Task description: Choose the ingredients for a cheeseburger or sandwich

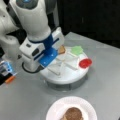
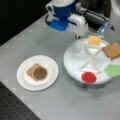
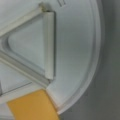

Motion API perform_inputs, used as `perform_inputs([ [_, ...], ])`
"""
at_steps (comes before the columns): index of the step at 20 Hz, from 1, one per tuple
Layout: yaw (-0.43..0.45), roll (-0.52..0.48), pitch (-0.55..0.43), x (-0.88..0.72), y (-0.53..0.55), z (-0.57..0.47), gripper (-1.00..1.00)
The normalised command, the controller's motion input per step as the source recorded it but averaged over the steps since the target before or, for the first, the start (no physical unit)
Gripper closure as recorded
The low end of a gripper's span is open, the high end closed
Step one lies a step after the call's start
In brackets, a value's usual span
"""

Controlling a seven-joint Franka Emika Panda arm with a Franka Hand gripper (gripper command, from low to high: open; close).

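Observation:
On the white plate (image 2: 23, 82) lies the sandwich stack: a tan toast square with the brown patty (image 2: 39, 73) on top, also seen at a front view's bottom (image 1: 73, 113). The divided white tray (image 2: 72, 67) holds the other ingredients: yellow cheese (image 2: 94, 40), a second toast (image 2: 112, 50), green leaf (image 2: 113, 70) and red disc (image 2: 89, 77). My gripper (image 1: 50, 58) hangs over the tray's edge by the cheese compartment; its fingers are hidden. The wrist view shows the cheese (image 3: 32, 106) at its bottom left and an empty compartment (image 3: 27, 47).
The tray (image 1: 65, 77) sits mid-table on a grey surface, the plate (image 1: 55, 110) in front of it. An orange and blue object (image 1: 8, 72) lies at a front view's left. The arm's base (image 2: 111, 33) stands behind the tray.

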Motion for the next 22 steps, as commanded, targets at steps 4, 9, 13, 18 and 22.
perform_inputs([
  [4,0.052,-0.173,-0.026,-0.23,0.31,-0.04,-1.00],
  [9,0.002,-0.134,-0.068,-0.27,0.23,-0.09,-1.00],
  [13,-0.043,-0.122,-0.080,-0.30,0.21,-0.13,-1.00],
  [18,-0.064,-0.139,-0.102,-0.34,0.26,-0.12,-1.00],
  [22,-0.069,-0.120,-0.122,-0.41,0.35,-0.12,-1.00],
])
